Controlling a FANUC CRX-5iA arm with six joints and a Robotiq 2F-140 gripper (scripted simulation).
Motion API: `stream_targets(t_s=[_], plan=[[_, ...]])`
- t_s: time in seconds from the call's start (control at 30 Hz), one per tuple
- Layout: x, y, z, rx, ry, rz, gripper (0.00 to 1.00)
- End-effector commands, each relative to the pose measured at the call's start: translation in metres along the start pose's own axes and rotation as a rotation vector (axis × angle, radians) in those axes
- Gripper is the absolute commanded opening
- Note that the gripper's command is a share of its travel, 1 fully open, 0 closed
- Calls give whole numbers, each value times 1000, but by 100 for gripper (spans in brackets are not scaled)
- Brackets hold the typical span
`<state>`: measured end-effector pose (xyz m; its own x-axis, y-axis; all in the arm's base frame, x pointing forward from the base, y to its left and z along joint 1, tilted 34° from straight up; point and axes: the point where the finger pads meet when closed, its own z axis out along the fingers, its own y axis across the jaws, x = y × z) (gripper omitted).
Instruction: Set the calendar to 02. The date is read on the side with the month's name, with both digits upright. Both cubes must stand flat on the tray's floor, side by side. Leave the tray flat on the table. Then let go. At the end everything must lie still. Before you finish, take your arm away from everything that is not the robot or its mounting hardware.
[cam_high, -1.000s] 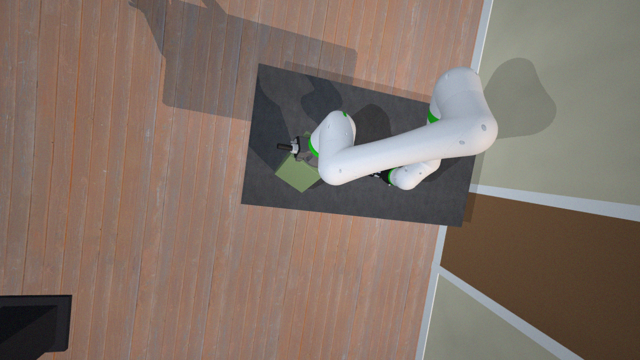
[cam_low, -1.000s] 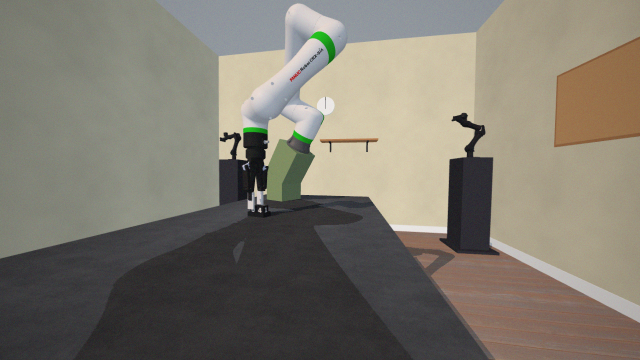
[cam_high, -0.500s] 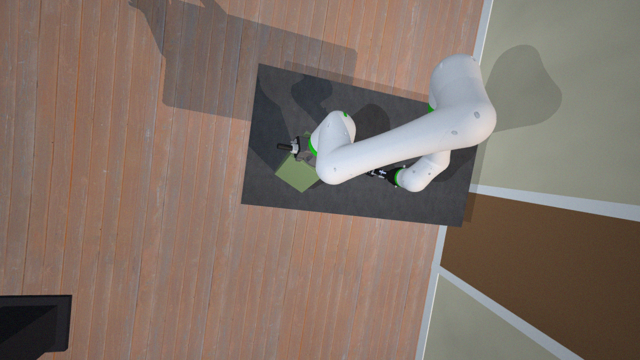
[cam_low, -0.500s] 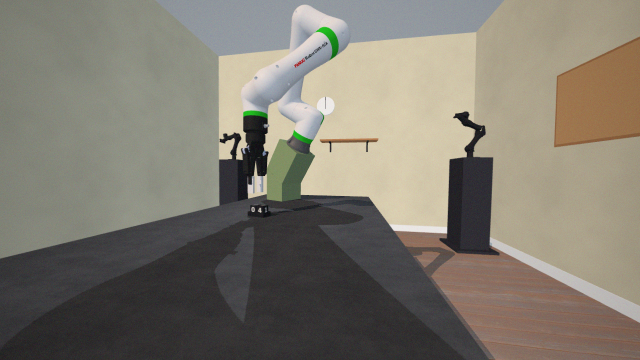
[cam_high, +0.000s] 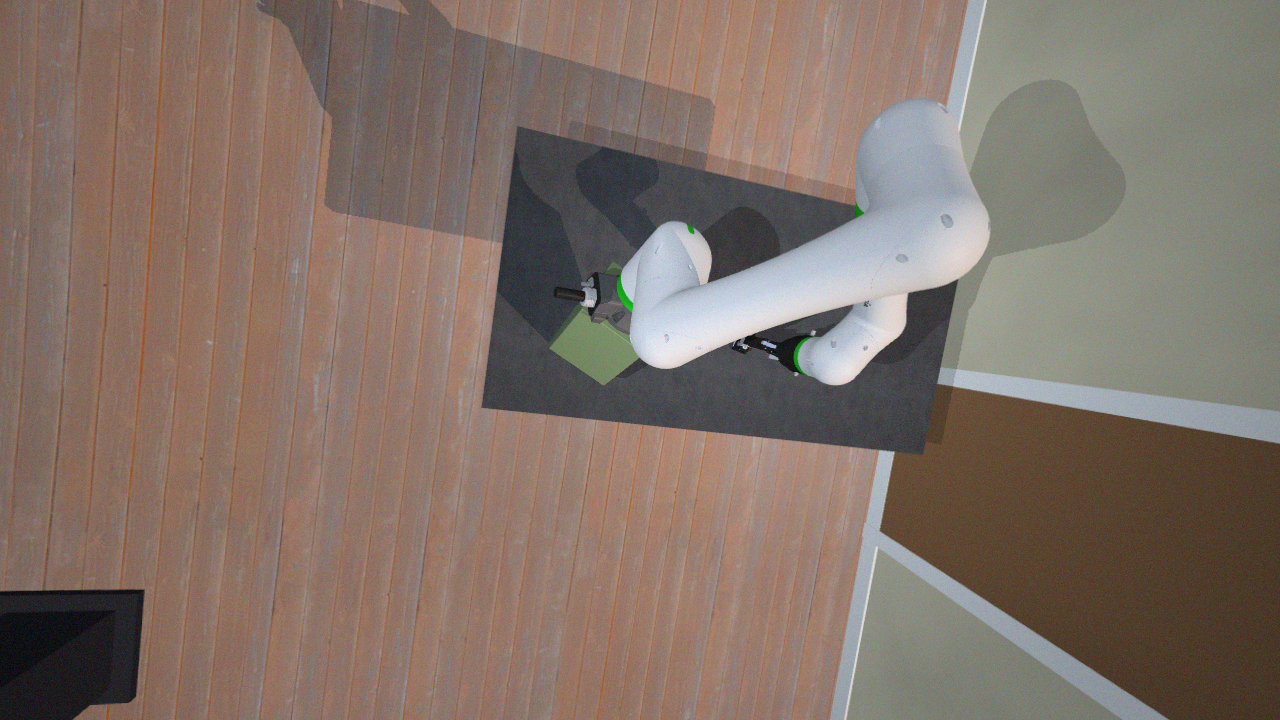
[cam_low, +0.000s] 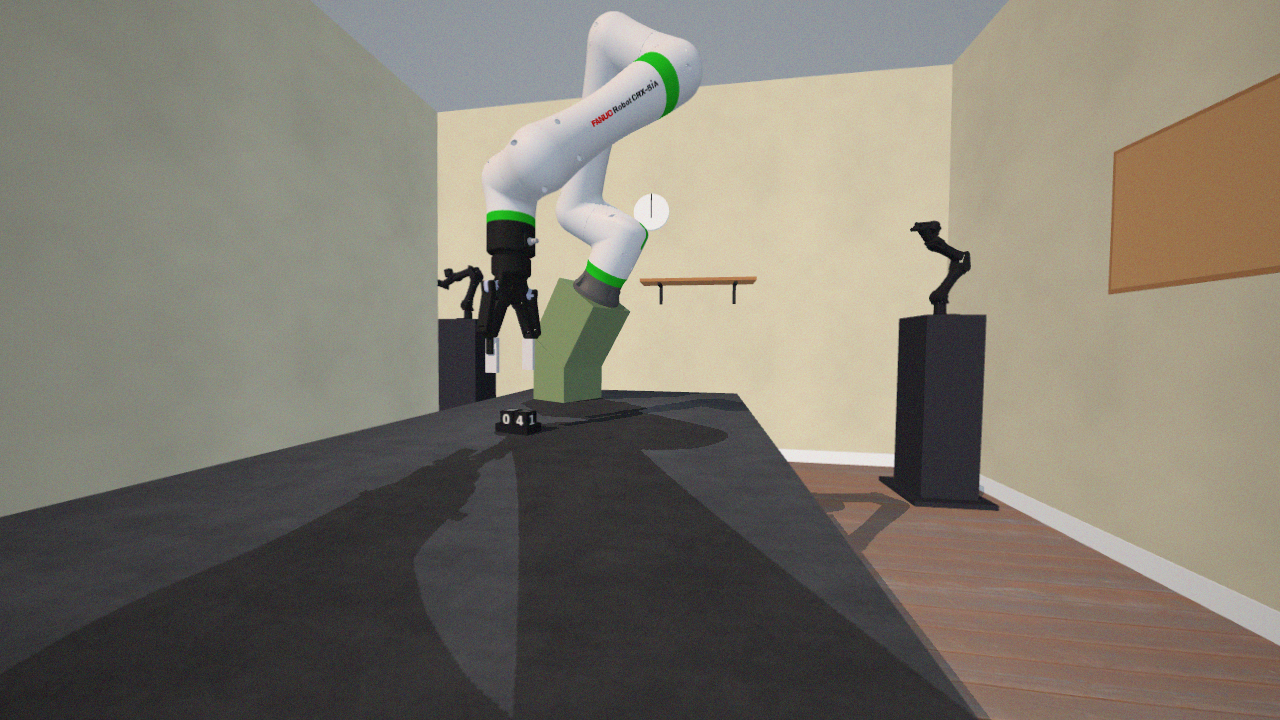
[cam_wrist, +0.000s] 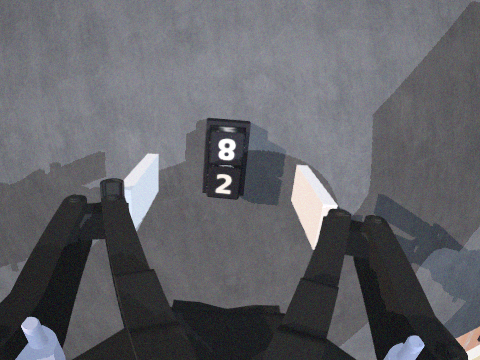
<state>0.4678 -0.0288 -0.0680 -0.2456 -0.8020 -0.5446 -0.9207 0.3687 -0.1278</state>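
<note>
The calendar is a small black tray with two black cubes, standing on the dark table in front of the robot's base. In the wrist view the tray's rim shows at the far end. The two cubes stand side by side, with an 8 on the top of the far cube and a 2 on the top of the near one. In the exterior view the side facing the camera shows the white digits 0, 4 and 1. My gripper is open and empty, well above the calendar and clear of it. The calendar is hidden in the top view.
The arm's green slanted pedestal stands just behind the calendar. The table ends at a long right edge with wooden floor beyond. Black pedestals with small arm figures stand on the floor.
</note>
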Motion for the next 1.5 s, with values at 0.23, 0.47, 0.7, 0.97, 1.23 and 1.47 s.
stream_targets(t_s=[0.23, 0.47, 0.7, 0.97, 1.23, 1.47], plan=[[0, 0, 0, 0, 0, 0, 100], [0, 0, 0, 0, 0, 0, 100], [0, 0, -5, 0, 0, 0, 100], [0, 0, -28, 0, 0, 0, 100], [0, 0, -47, 0, 0, 0, 100], [0, 0, -57, 0, 0, 0, 100]])
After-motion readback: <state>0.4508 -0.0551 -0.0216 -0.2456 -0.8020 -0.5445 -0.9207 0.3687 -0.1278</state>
